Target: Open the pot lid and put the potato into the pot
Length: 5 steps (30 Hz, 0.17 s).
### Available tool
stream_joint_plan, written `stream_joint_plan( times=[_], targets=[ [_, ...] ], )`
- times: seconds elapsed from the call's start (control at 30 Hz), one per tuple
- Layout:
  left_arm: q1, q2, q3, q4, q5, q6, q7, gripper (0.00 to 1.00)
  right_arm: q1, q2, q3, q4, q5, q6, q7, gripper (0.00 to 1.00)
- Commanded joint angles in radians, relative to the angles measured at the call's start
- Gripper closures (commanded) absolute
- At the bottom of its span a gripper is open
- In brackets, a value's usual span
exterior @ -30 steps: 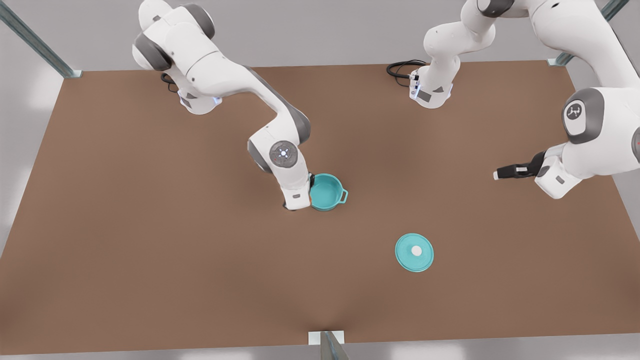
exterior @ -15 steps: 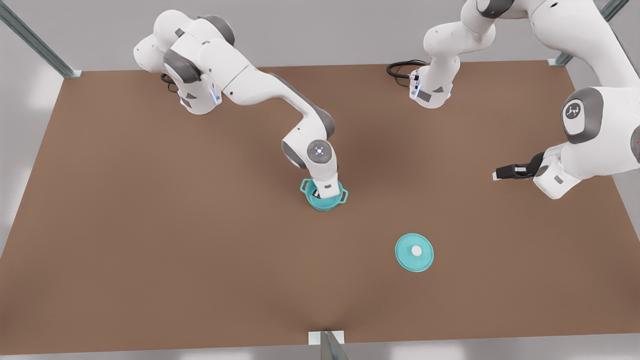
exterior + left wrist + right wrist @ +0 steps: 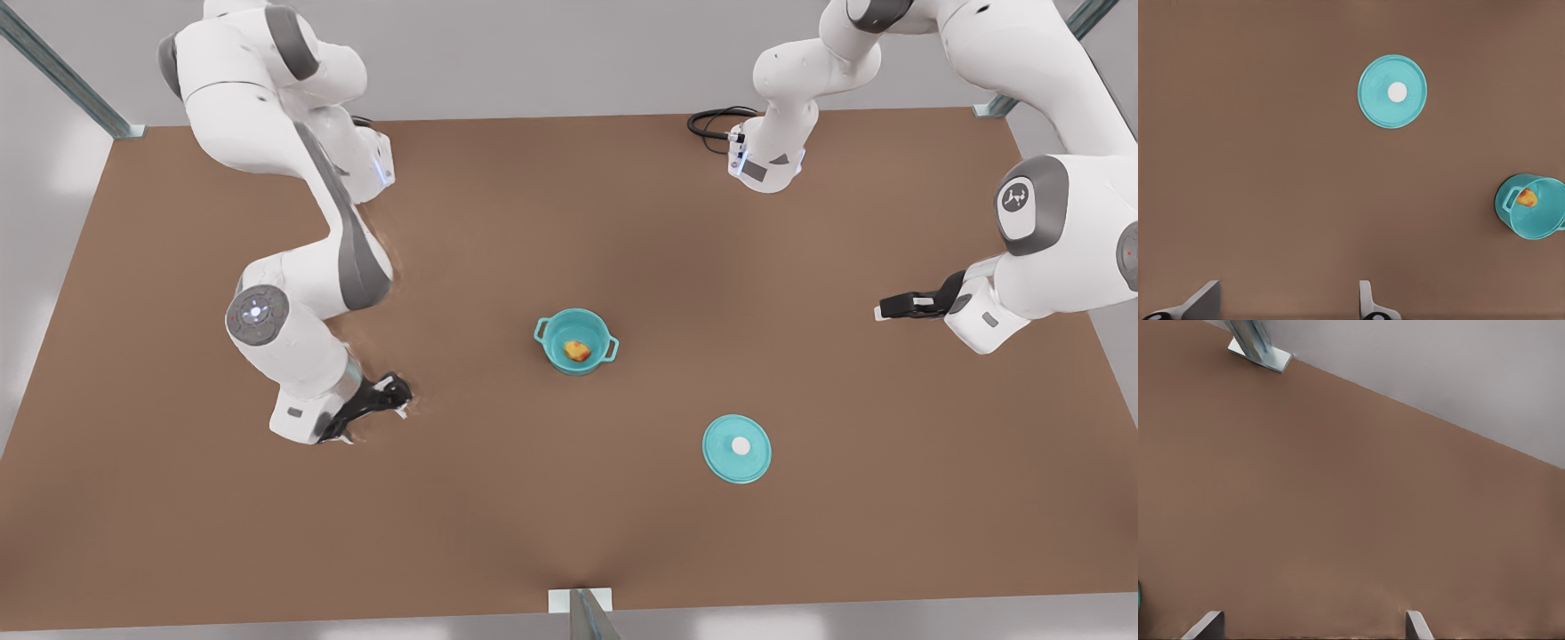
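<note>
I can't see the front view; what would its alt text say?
A potato lies inside an open teal pot mid-table, its lid flat on the brown table nearby. Both arms hang apart, left gripper and right gripper empty, jaws open.

Front view looks steeply down over whole table (image 3: 178, 498); left wrist view faces down, sharing pot (image 3: 576, 341) and lid (image 3: 736, 449); right wrist angled toward table edge

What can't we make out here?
- Potato: whether it touches the pot floor, too small, front view.
- Pot's second handle: cut by left wrist view's edge.
- Teal sliver at right wrist view's edge: pot or lid, unclear.
- Right gripper, front view's left, left gripper, front view's right: finger gaps too small there; wrist views show both open.
</note>
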State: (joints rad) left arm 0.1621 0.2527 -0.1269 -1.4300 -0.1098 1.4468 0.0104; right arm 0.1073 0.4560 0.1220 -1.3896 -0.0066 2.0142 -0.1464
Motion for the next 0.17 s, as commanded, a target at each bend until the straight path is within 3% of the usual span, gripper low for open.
stream_joint_plan(
  times=[0.0, 0.07, 0.13],
  targets=[
    [0.001, -0.001, 0.0, 0.0, 0.001, 0.0, 0.003, 0.0, -0.081, -0.048, 0.002, -0.012, 0.001, -0.178, -0.076, 0.0],
    [-0.001, -0.001, 0.0, 0.0, 0.001, 0.0, 0.002, 0.0, -0.095, -0.229, 0.005, -0.307, 0.001, -0.068, 0.048, 0.0],
    [-0.001, -0.001, -0.002, 0.0, 0.001, 0.0, 0.002, 0.0, -0.1, -0.273, 0.004, -0.371, 0.002, -0.035, 0.053, 0.0]
  ],
)
